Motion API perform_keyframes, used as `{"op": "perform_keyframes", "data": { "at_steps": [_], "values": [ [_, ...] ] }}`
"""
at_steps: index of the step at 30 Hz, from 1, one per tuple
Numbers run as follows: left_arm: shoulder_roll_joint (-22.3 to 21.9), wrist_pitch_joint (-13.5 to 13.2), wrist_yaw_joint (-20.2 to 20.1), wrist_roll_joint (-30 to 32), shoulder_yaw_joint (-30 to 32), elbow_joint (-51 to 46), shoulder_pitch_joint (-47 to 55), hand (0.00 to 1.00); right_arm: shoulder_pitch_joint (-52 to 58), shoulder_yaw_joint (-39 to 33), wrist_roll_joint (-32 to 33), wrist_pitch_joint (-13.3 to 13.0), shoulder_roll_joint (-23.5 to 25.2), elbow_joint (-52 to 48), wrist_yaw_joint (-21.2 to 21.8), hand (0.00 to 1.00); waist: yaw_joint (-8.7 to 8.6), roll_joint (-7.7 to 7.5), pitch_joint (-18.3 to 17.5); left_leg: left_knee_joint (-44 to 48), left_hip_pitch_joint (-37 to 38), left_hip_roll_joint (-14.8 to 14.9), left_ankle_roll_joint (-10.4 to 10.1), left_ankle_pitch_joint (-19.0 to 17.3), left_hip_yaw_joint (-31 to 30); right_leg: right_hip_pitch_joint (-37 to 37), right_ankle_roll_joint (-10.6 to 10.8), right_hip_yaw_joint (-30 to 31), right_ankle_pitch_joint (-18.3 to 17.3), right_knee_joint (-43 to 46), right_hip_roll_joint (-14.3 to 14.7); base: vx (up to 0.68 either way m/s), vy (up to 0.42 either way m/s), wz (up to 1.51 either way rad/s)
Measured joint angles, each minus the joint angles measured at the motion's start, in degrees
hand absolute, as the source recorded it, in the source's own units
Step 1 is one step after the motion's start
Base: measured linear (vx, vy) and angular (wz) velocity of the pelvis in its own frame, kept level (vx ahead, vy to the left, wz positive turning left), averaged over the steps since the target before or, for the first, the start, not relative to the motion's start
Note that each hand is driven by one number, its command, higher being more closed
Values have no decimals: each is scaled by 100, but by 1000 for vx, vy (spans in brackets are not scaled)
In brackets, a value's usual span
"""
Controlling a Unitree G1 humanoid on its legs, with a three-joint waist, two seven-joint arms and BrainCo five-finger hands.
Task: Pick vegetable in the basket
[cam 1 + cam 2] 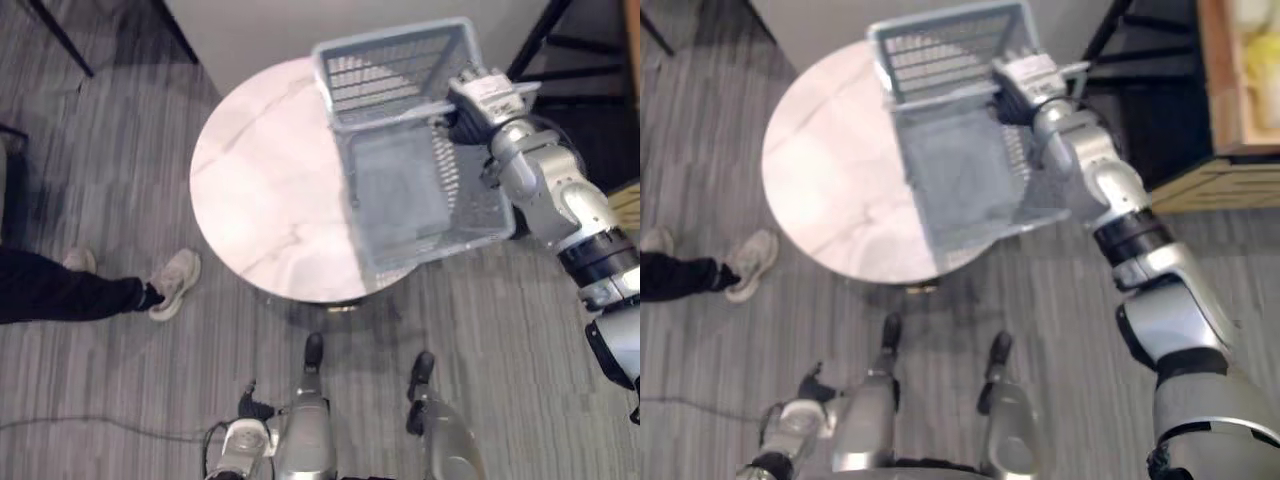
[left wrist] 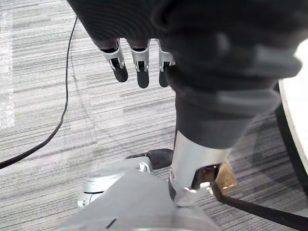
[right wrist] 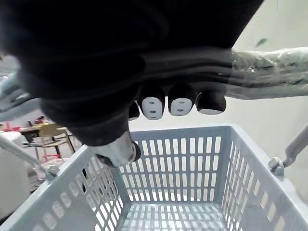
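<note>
1. The left hand (image 2: 139, 62) is seen low beside the robot, above the grey striped carpet (image 2: 57, 159). Its fingers are held straight and a little apart, and nothing is held in them.
2. At the left side, a person's dark trouser leg (image 1: 60, 295) and a pale sneaker (image 1: 175, 283) are seen on the carpet, near the edge of the counter.
3. A round counter (image 1: 260, 190) with a pale marble top is placed before the robot.
4. A blue-grey plastic basket (image 1: 395, 75) with slotted walls is found over the right part of the counter, and it passes beyond the counter's right edge. Whether it rests on the top or is lifted cannot be told.
5. The right hand (image 1: 462, 122) is placed at the far right corner of the basket. Its fingers (image 3: 180, 103) are curled round the handle (image 3: 269, 67), which is wrapped in clear film.
6. In the right wrist view the inside of the basket is shown as a plain slotted bottom.
7. Farther, a pale wall (image 1: 260, 30) is seen. At the right a wooden crate (image 1: 1220, 80) is seen with pale yellow things (image 1: 1255, 30) in it, which cannot be identified.
</note>
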Motion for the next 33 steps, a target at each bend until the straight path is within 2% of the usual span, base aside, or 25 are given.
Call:
{"op": "perform_keyframes", "data": {
  "at_steps": [3, 5, 8, 13, 18, 23, 33],
  "values": [
    [49, 38, -96, 6, 187, 196, 163, 0, 558, 131, 224, -185, -45, -652, 248, 100, -55, -169, -321, -4, 243, 37, -5, -58, 105, 219, -18, 89, 1, -90, 44, 53, 9, -14],
    [60, 44, -196, 18, 323, 213, 332, 0, 866, 221, 358, -259, -46, -911, 405, 100, -60, -245, -599, -6, 321, 42, -9, -105, 165, 285, -18, 140, 6, -156, 54, 57, 17, -14],
    [65, 50, -302, 83, 504, 220, 562, 0, 1366, 274, 701, -368, -46, -1376, 655, 100, -39, -318, -817, -4, 571, 60, -16, -186, 304, 505, -3, 260, 19, -270, 89, 68, 18, -18],
    [38, 144, -486, 338, 745, 361, 949, 0, 2035, 535, 1123, -540, -25, -1811, 1005, 100, -77, -276, -1223, -13, 796, 60, -18, -289, 607, 580, 52, 538, 59, -382, 115, 38, 16, -29],
    [17, 156, -576, 555, 808, 403, 1063, 0, 2222, 568, 1114, -536, -11, -1823, 1173, 100, -136, -250, -1252, -14, 1005, 57, -23, -337, 810, 637, 80, 769, 85, -383, 141, -5, 19, -24],
    [23, 163, -667, 636, 801, 425, 1183, 0, 2223, 563, 1114, -536, 72, -1823, 1198, 100, -289, -189, -1383, -15, 1090, 54, -40, -406, 996, 610, 109, 935, 100, -397, 152, 6, 21, -19],
    [22, 163, -673, 796, 679, 427, 1192, 0, 2311, 383, 1095, -562, -48, -1810, 1179, 100, -341, -126, -1447, 21, 1103, 7, -26, -403, 1068, 573, 78, 1014, 130, -362, 122, 29, 16, -2]
  ]
}}
